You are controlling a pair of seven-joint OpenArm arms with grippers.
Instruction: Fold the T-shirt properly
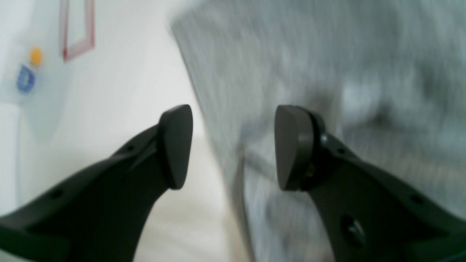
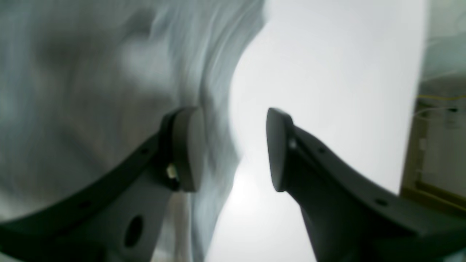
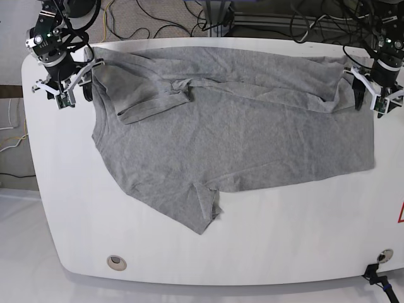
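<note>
The grey T-shirt (image 3: 240, 136) lies spread across the white table (image 3: 303, 233), plain side up. Its far edge is folded over toward the front, and one sleeve (image 3: 203, 211) points at the front edge. My left gripper (image 3: 370, 100) hovers at the shirt's right far corner. In the left wrist view the left gripper (image 1: 235, 147) is open, with the blurred shirt (image 1: 327, 72) behind it and nothing between its fingers. My right gripper (image 3: 74, 91) is at the left far corner. It is open too (image 2: 232, 149), with the shirt's edge (image 2: 91, 72) beside its left finger.
Cables (image 3: 158, 22) run behind the table's far edge. Two round fittings (image 3: 116, 261) (image 3: 383, 255) sit near the front edge, and a red mark (image 3: 400, 214) shows at the right edge. The table's left rim curves close to the right gripper.
</note>
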